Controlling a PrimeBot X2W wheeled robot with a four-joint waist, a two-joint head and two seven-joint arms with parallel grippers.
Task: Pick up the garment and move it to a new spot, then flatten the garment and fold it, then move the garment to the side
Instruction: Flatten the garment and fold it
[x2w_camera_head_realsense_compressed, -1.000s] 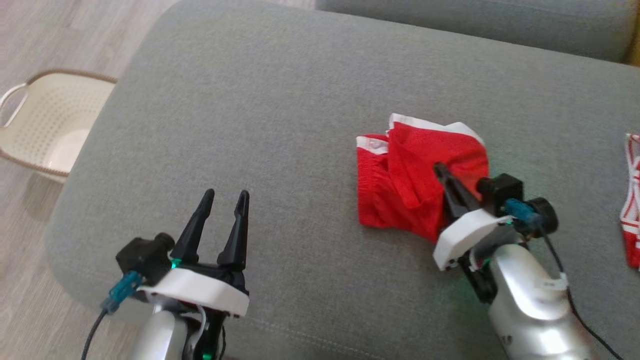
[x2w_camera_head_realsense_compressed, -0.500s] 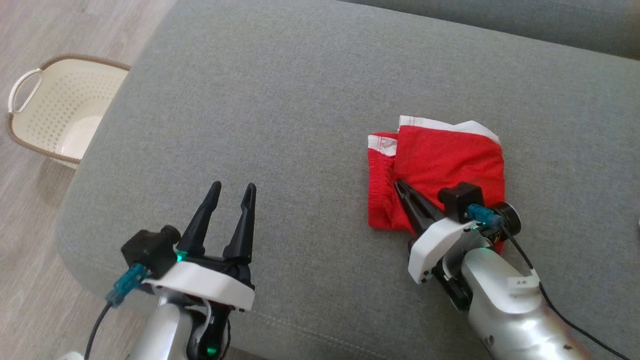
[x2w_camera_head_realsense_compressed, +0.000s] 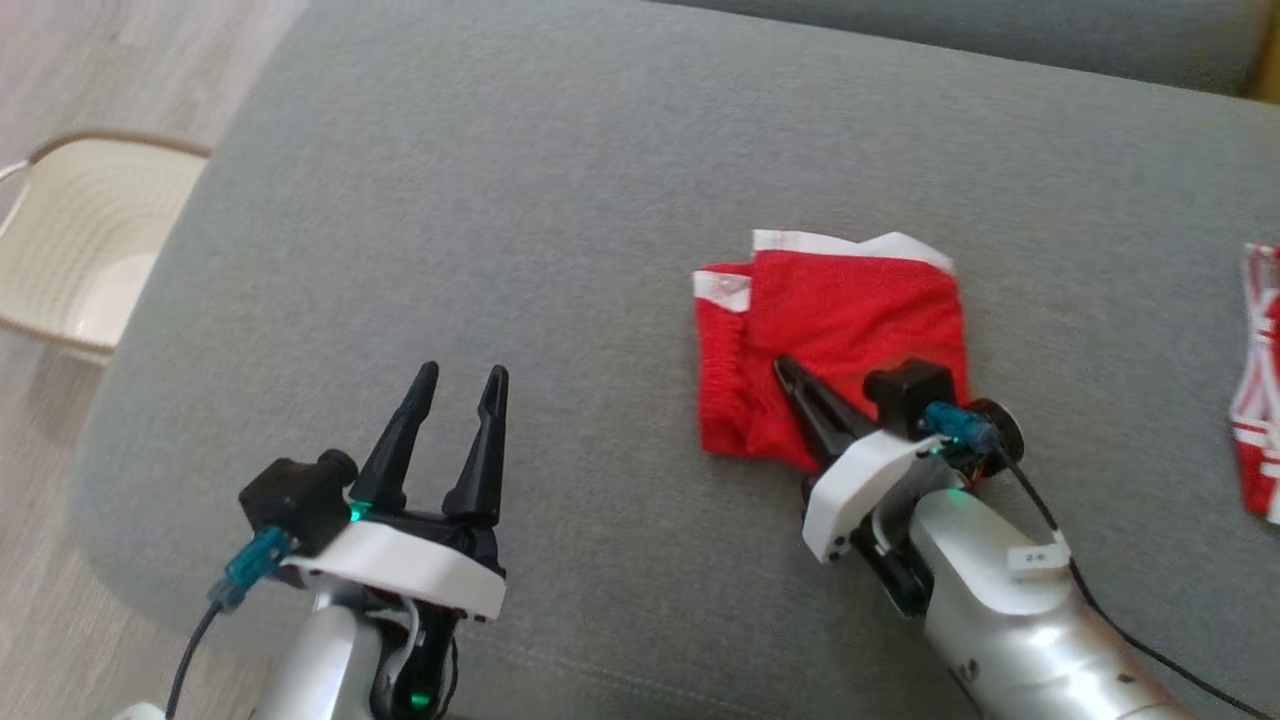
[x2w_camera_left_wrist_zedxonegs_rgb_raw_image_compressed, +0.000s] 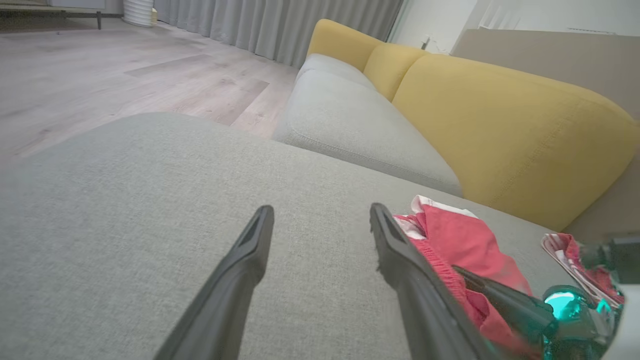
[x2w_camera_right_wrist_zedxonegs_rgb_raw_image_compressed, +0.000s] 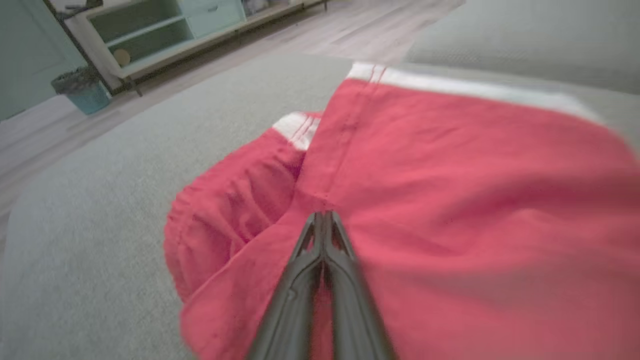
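The red garment (x2w_camera_head_realsense_compressed: 850, 310) with white trim lies folded on the grey couch cushion (x2w_camera_head_realsense_compressed: 500, 180), right of centre. My right gripper (x2w_camera_head_realsense_compressed: 783, 365) is shut, its tips resting on the garment's upper flap near its left edge. In the right wrist view the shut fingers (x2w_camera_right_wrist_zedxonegs_rgb_raw_image_compressed: 324, 216) lie over the red cloth (x2w_camera_right_wrist_zedxonegs_rgb_raw_image_compressed: 475, 175) near that flap edge. My left gripper (x2w_camera_head_realsense_compressed: 460, 375) stands open over bare cushion at the lower left, apart from the garment. The left wrist view shows its open fingers (x2w_camera_left_wrist_zedxonegs_rgb_raw_image_compressed: 320, 212) with the garment (x2w_camera_left_wrist_zedxonegs_rgb_raw_image_compressed: 465, 245) to their right.
A cream perforated basket (x2w_camera_head_realsense_compressed: 80, 250) stands on the wood floor off the cushion's left edge. A second red-and-white striped cloth (x2w_camera_head_realsense_compressed: 1260, 380) lies at the far right. A yellow sofa back (x2w_camera_left_wrist_zedxonegs_rgb_raw_image_compressed: 500, 125) rises behind the cushion.
The shut right gripper swept leftward over the folded garment, smoothing it. The head camera shifted between frames. The left gripper stayed open in place.
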